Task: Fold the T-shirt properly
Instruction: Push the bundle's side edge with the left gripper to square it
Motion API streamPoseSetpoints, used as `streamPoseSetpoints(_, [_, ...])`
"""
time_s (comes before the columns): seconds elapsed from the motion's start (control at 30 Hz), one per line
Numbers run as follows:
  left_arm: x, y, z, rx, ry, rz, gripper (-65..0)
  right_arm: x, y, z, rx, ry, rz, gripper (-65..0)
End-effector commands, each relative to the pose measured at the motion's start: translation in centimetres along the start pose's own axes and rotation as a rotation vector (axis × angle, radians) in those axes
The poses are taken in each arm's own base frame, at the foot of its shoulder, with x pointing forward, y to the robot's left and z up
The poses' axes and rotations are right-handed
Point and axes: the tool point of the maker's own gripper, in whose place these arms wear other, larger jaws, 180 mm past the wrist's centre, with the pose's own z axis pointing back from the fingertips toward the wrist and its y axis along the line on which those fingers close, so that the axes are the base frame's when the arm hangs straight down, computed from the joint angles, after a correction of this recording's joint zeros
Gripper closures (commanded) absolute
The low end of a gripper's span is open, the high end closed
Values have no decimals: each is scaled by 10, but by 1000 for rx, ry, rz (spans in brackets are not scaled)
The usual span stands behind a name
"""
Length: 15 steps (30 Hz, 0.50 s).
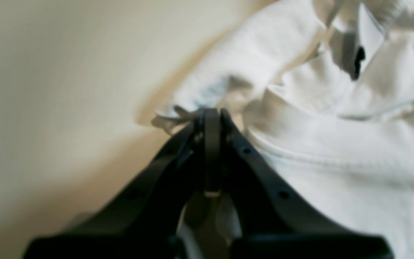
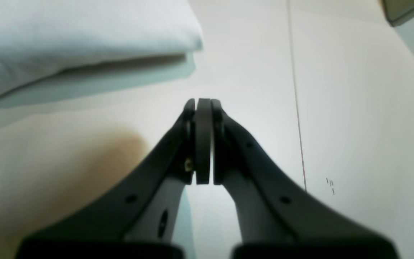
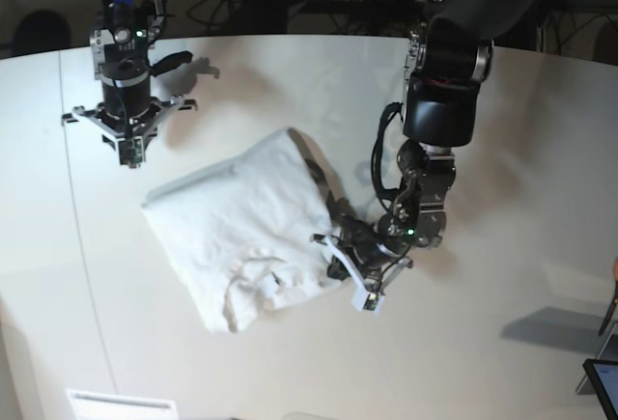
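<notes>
Fabric lies partly folded at the middle of the desk: the T-shirt is a crumpled white slab with its collar end bunched toward the near side. The left end effector is down at the shirt's right near edge, jaws pressed together on a small pinch of cloth, apparently a sleeve or hem corner. The right end effector sits at the far left, off the shirt, closed on nothing, with a smooth folded edge just beside it in its own camera.

Judging by the pinch, a fold of the right side is in hand; the next move likely calls for dragging the whole shirt leftward and toward the near side to turn it straight, keeping the cloth taut so it lies flat.

Blur smears the left wrist view, so which seam is pinched cannot be told. A dark spot shows among the collar folds, unidentifiable. From the base view the left arm covers the grip point.
</notes>
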Motion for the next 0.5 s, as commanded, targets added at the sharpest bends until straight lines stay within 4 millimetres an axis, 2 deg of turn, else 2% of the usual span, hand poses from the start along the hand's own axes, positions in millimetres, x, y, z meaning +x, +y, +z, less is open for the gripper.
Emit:
streamPoseSetpoints(0.0, [24,-2,-3,-1,-44,-12,0,14,-5,2,-16,-52,0,0])
streamPoseSetpoints(0.33, [58,-24,-30,-30,-118,-1,0,15,-8,0,-25,-55,5,0])
streamPoseSetpoints(0.47, [68,-28,-34,-36,-142,8,0,26,-15,-20,-46,-74,16,0])
